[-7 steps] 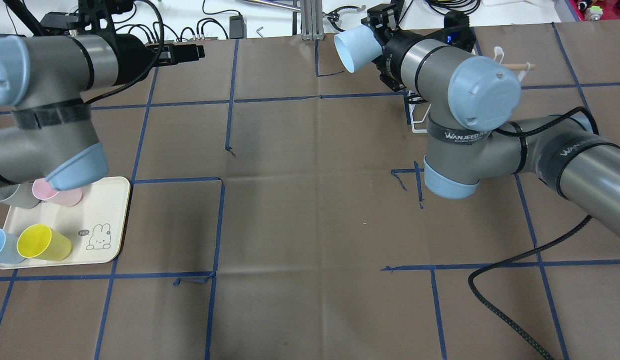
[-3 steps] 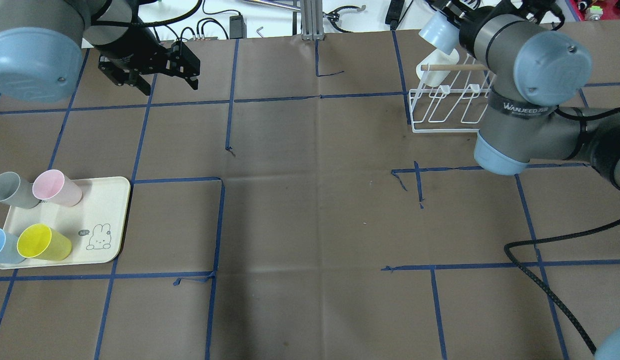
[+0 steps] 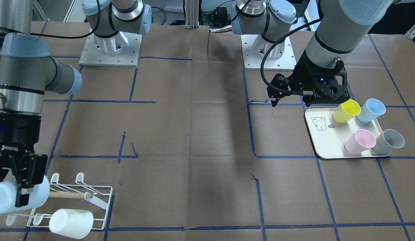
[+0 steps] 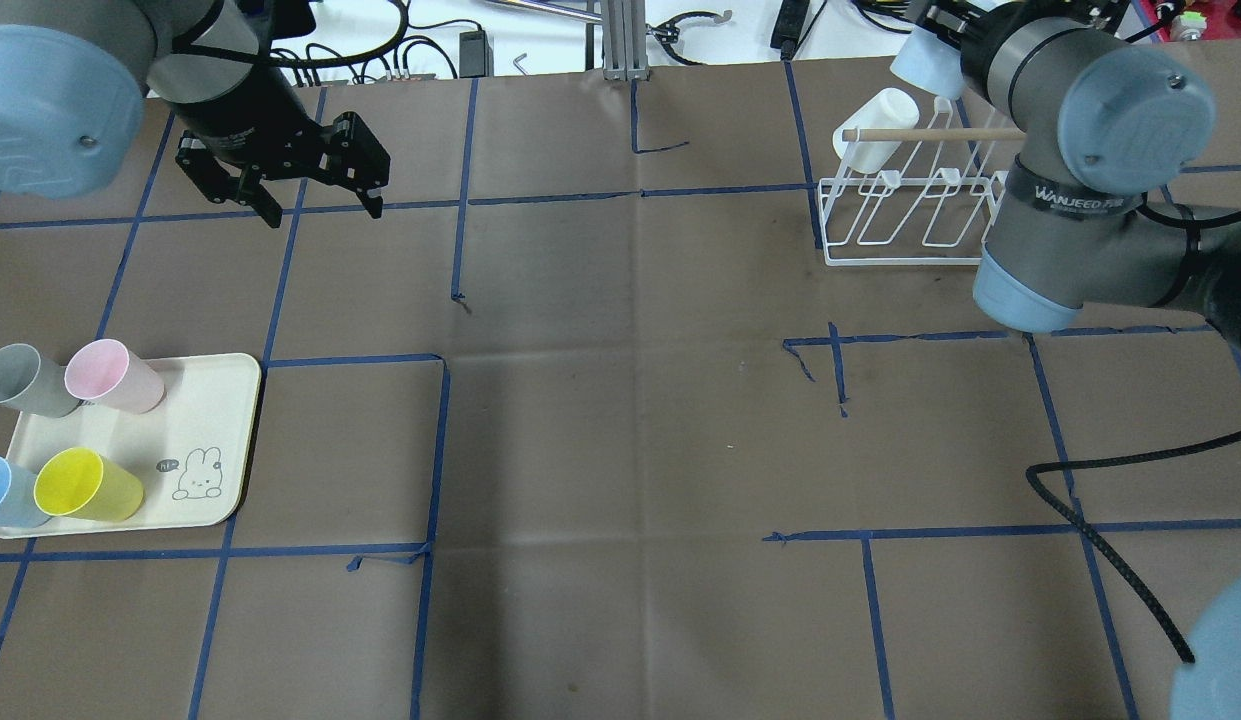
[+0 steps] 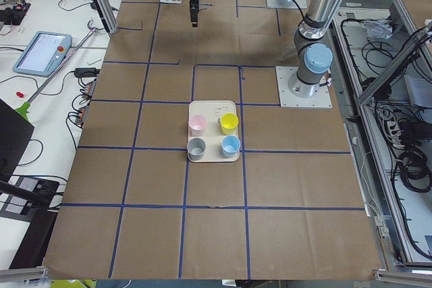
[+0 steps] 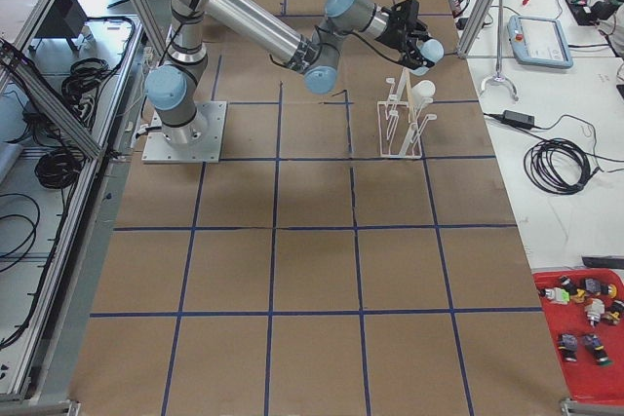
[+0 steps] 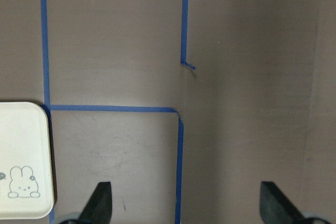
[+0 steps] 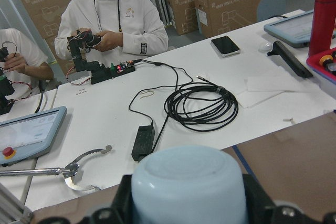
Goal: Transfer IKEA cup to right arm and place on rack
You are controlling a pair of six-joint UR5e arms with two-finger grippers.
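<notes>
While clamped in the right gripper [image 3: 18,194], the cup [image 3: 3,201] hovers — near the rack [image 3: 67,195].

- Both arms are the same recipe: the left arm [image 4: 50,100] and the right arm [image 4: 1070,250] are plain grey tubes with rounded light-blue joint caps [image 4: 1135,105], and there's a tiny screw on the cap faces.
- The right arm has black bands around it, with "WANJEED" in white letters.
- A black braided cable [image 4: 1090,530] trails off the right arm, and there's a similar one by the left wrist.
- The left end effector [image 4: 325,215] is all black with chunky linkage fingers and a small blue light.
- The right end effector [image 3: 18,195] is black too, with "ROBOTIQ" in white.
- The square silver base plates [image 3: 110,53] are dotted with screws.
</notes>
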